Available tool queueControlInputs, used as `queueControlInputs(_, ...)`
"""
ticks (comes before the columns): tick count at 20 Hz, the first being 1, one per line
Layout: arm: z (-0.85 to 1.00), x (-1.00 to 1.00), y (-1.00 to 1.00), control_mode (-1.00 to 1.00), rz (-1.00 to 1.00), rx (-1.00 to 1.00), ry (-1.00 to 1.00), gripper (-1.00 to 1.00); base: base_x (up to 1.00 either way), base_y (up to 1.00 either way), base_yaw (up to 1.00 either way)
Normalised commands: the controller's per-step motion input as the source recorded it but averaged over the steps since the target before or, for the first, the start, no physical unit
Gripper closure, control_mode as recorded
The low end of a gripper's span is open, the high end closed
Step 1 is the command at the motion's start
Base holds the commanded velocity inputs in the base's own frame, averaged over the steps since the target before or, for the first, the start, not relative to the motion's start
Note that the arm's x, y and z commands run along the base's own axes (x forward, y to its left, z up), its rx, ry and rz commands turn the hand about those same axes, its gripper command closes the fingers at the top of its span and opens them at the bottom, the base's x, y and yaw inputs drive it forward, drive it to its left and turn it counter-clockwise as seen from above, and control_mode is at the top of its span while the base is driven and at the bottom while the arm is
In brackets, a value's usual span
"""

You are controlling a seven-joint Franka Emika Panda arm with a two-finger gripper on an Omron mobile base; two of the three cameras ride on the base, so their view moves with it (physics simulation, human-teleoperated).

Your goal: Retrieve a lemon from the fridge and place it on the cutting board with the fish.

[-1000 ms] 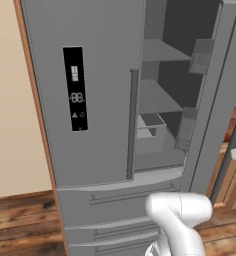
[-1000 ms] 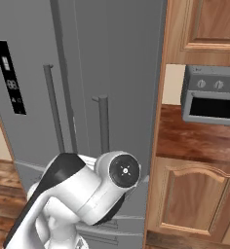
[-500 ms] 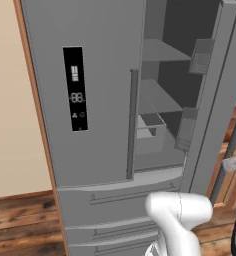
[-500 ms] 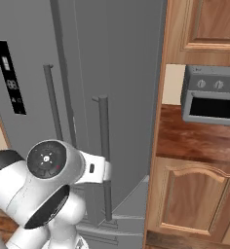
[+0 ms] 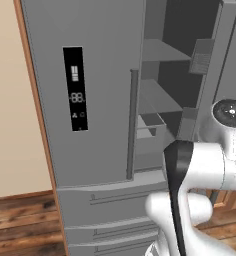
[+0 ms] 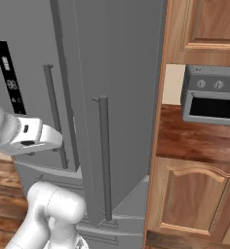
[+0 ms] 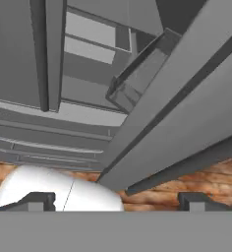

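Note:
The grey fridge has its left door shut, with the black display on it. Its right door stands swung open, so bare grey shelves and a door bin show inside. In the right base view the open door faces me with its bar handle. My gripper is open with nothing between its fingertips, and it looks down along the open door's edge at the fridge's lower part and the floor. The lemon, the cutting board and the fish are out of view.
A small grey toaster oven stands on the wooden counter right of the fridge, with wooden cabinets above and below. The fridge's lower drawers sit behind my arm. Wooden floor lies at the left.
My arm has swung across in front of the fridge's lower part, its elbow rising in the left base view. The jaws have spread a little wider. The fridge door has stayed open.

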Motion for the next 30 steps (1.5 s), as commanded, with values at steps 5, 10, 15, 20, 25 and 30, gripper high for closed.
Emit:
queueControlInputs(5, 0.00, 0.56, 0.42, -1.00, -0.08, -0.31, 0.23, -1.00, 0.00, 0.00, 0.00)
queueControlInputs(10, 0.00, 1.00, 0.00, -1.00, -0.01, -0.45, 0.47, -1.00, 0.00, 0.00, 0.00)
queueControlInputs(15, 0.00, 0.91, 0.00, -1.00, 0.00, -0.53, 0.42, -1.00, 0.00, 0.00, 0.00)
queueControlInputs(20, 0.24, 0.76, -0.21, -1.00, 0.00, -0.52, 0.60, -1.00, 0.00, 0.00, 0.00)
queueControlInputs(25, 0.39, 0.23, -0.71, -1.00, 0.00, -0.31, 0.69, -1.00, 0.00, 0.00, 0.00)
queueControlInputs(30, 0.06, -0.04, -0.77, -1.00, -0.01, -0.21, 0.67, -1.00, 0.00, 0.00, 0.00)
